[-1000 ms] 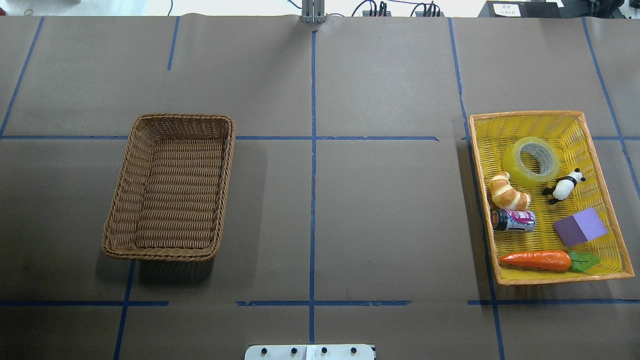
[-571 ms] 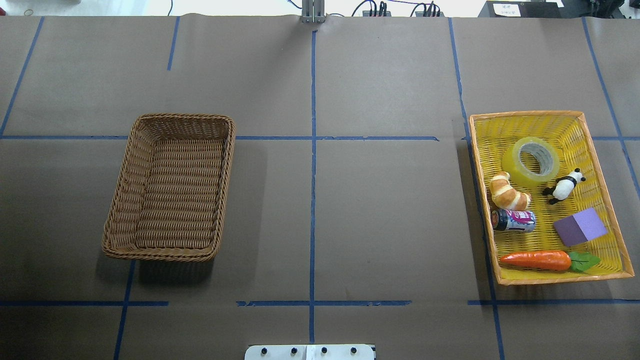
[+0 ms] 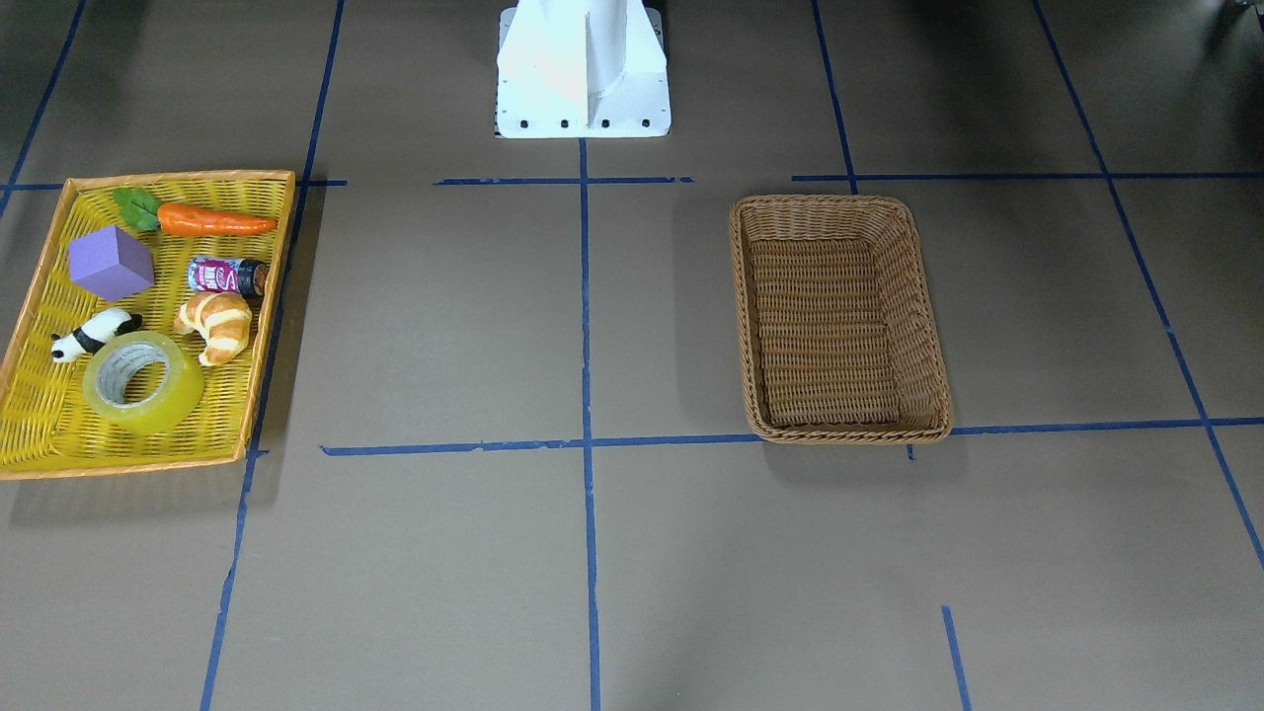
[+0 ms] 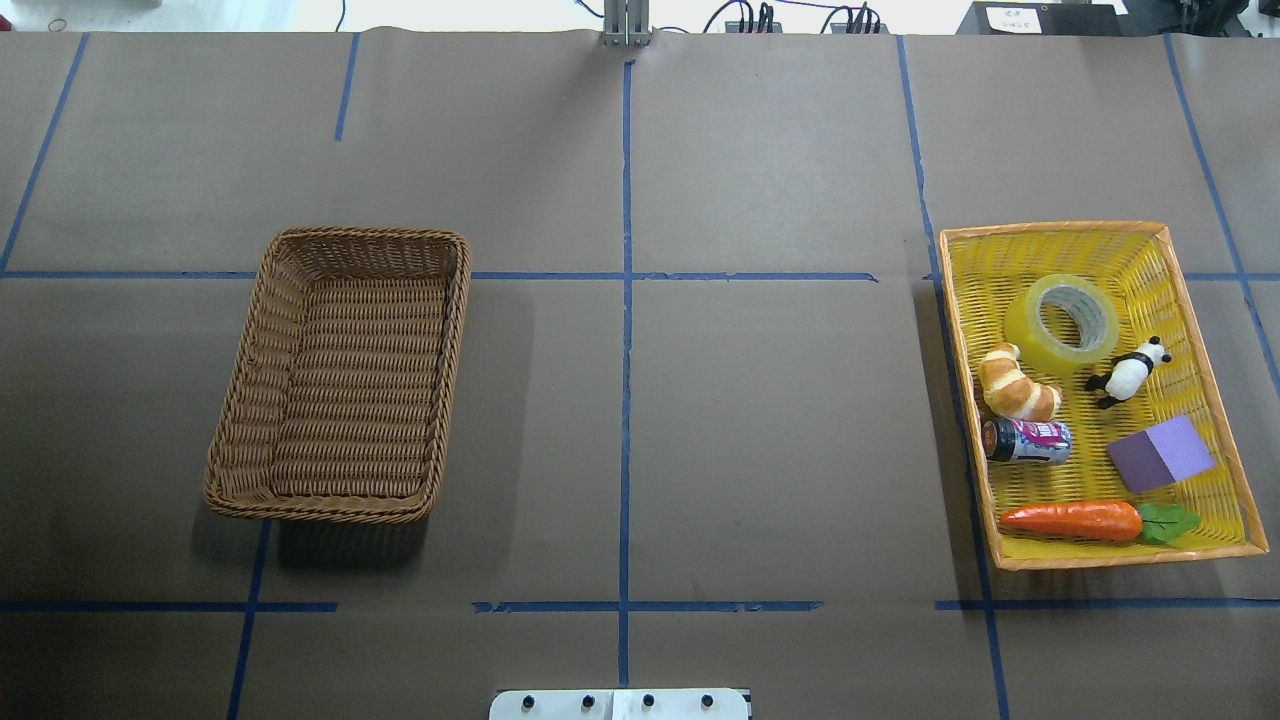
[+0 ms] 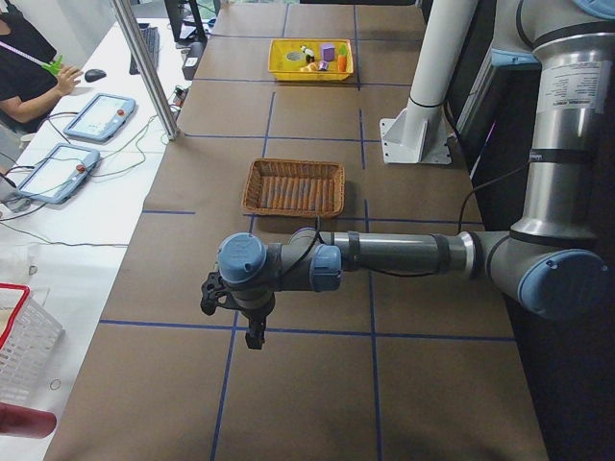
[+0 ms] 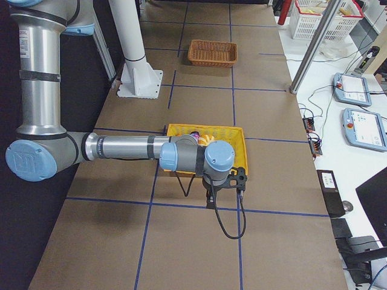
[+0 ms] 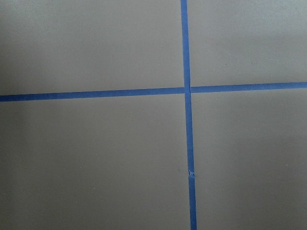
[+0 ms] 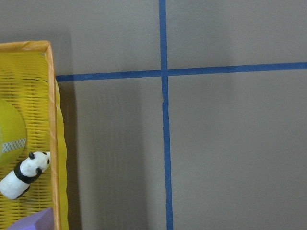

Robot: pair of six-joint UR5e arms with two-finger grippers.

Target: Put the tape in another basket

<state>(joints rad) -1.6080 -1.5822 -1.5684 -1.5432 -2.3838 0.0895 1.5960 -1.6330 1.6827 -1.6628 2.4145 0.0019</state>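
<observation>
**Nothing moved yet: tape in the yellow tray, brown basket waiting**

The tape point(image 4: 1062, 322) lies in the yellow tray point(image 4: 1050, 228) on my right side of the table point(image 4: 780, 420), at the tray's far end, its hole facing mostly up. As I judge it, the whole job is ahead of me: reach in, pick the roll up, carry it across and set it in the brown basket point(image 4: 365, 233), which holds nothing I can see.

My right hand point(image 6: 225, 184) hangs over bare table just outside the tray's outer long rim. My left hand point(image 5: 235, 312) hangs over bare table well apart from the basket, towards my left end. Each shows only from the side, so I cannot tell whether either is spread or pressed together. Neither holds anything that I can make out.

The roll is crowded on the near side. The croissant point(image 4: 1018, 385) and the panda point(image 4: 1130, 372) sit just beside it, with the can point(image 4: 1028, 441), the purple block point(image 4: 1160, 453) and the carrot point(image 4: 1075, 520) further towards me. Its far side faces only the tray's end wall, so coming straight down looks cleanest to me.

The tray's rim is low; the basket's walls are deep, so I would carry high enough to clear its braided rim. Between the two lies wide bare table with only blue tape lines.
</observation>
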